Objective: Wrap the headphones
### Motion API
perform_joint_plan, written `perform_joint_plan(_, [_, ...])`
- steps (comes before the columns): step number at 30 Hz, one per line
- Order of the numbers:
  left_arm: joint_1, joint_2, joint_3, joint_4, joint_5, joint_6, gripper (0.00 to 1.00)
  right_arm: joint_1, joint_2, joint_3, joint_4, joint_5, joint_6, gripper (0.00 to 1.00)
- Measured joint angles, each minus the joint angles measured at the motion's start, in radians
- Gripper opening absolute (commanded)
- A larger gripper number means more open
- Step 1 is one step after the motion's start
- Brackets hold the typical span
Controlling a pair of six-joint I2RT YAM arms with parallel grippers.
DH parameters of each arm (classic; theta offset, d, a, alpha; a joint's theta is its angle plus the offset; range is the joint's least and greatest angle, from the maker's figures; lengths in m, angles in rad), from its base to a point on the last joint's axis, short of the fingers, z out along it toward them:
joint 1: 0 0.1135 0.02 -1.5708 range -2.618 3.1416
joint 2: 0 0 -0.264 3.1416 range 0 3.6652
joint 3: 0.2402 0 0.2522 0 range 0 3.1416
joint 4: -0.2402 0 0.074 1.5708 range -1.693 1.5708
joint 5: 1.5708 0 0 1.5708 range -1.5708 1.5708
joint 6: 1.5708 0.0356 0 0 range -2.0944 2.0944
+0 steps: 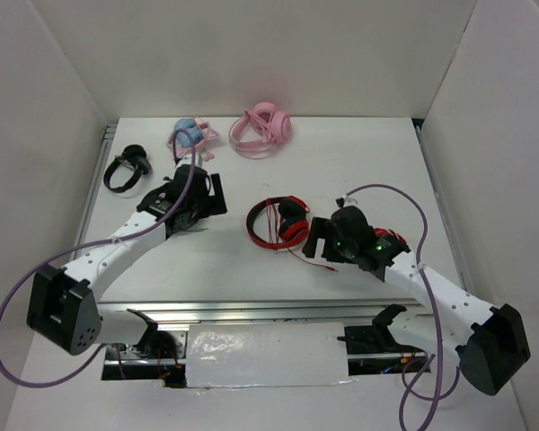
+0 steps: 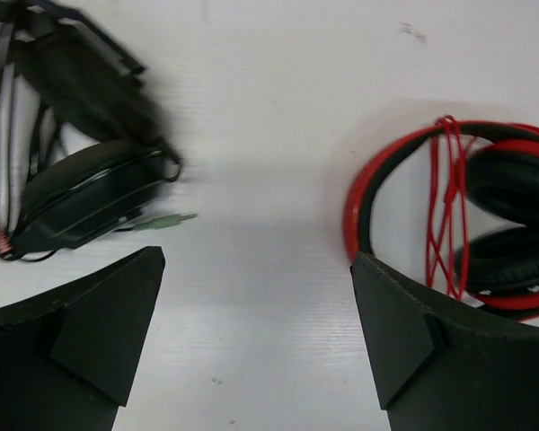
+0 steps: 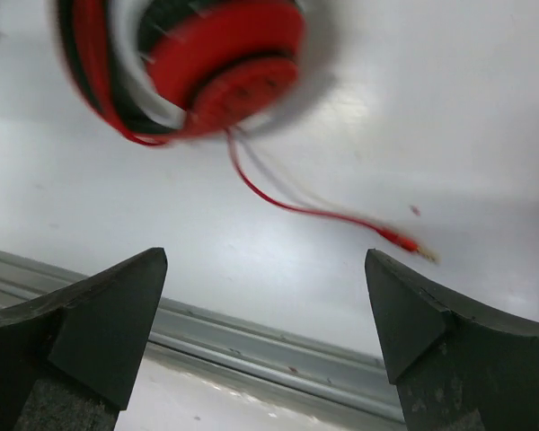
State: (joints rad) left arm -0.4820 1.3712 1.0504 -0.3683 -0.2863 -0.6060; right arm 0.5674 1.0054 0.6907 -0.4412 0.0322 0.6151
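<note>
While the white surface (image 1: pixel 234 269) carries several headsets, the headphones (image 1: pixel 278 223) lie near its middle, between the two arms, flat on their side, red with black cushions. The left arm (image 1: pixel 117 247) stretches in from the near left. The left end effector (image 1: pixel 200 199) hangs just left of the headphones, apart from them. The right arm (image 1: pixel 440 292) stretches in from the near right, and the right end effector (image 1: pixel 322 235) sits just beside their near right edge.

Seen from the left wrist, the left end effector (image 2: pixel 256 260) stands wide with only bare surface between its jaws. The headphones (image 2: pixel 404 171) lie ahead and to the right, beyond the right finger, untouched. The red cable (image 2: pixel 445 206) is looped several times across the headband.

Seen from the right wrist, the right end effector (image 3: pixel 266 256) is also spread wide and grips nothing. The headphones (image 3: pixel 216 63), blurred, lie ahead to the upper left. A loose length of cable (image 3: pixel 296 208) trails from them across the surface and ends in the plug (image 3: pixel 409 242).

A black headset (image 1: pixel 126 169) lies at the far left, and a pink headset (image 1: pixel 262 128) and a pink and blue headset (image 1: pixel 190 135) lie along the far edge. From the left wrist, the black headset (image 2: pixel 81 180) shows a green plug (image 2: pixel 166 220).
</note>
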Motion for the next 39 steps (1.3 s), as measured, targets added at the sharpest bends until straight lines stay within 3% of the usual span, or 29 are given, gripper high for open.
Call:
perform_joint_plan(5, [0.055,-0.128,-0.116,-0.005,0.013,-0.031,0.99,0.039,-0.006,-0.063,-0.138,0.097,0.077,1.00])
perform_joint_plan(13, [0.084,-0.159,-0.161,-0.021,0.024,-0.033,0.99,0.050,0.244,-0.056,-0.164,0.174,0.067,0.96])
perform_joint_plan(17, [0.097,-0.171,-0.165,-0.021,0.024,-0.031,0.99,0.079,0.373,-0.011,-0.173,0.193,0.061,0.96])
perform_joint_plan(26, [0.116,-0.185,-0.168,-0.021,0.024,-0.028,0.99,0.122,0.493,0.101,-0.177,0.280,0.060,0.95])
perform_joint_plan(28, [0.120,-0.188,-0.168,-0.021,0.024,-0.027,0.99,0.122,0.505,0.111,-0.170,0.280,0.048,0.92])
perform_joint_plan(30, [0.123,-0.193,-0.168,-0.021,0.024,-0.027,0.99,0.122,0.516,0.117,-0.154,0.269,0.029,0.81])
perform_joint_plan(31, [0.124,-0.195,-0.168,-0.021,0.024,-0.027,0.99,0.122,0.518,0.118,-0.145,0.258,0.017,0.75])
perform_joint_plan(32, [0.126,-0.196,-0.168,-0.021,0.024,-0.027,0.99,0.122,0.523,0.121,-0.134,0.246,0.005,0.60])
perform_joint_plan(34, [0.128,-0.198,-0.168,-0.020,0.024,-0.026,0.99,0.122,0.525,0.119,-0.108,0.215,-0.022,0.49])
perform_joint_plan(37, [0.129,-0.198,-0.168,-0.020,0.027,-0.026,0.99,0.122,0.522,0.109,-0.073,0.172,-0.061,0.48])
perform_joint_plan(39, [0.132,-0.198,-0.168,-0.020,0.031,-0.026,0.99,0.124,0.514,0.103,-0.065,0.164,-0.080,0.53])
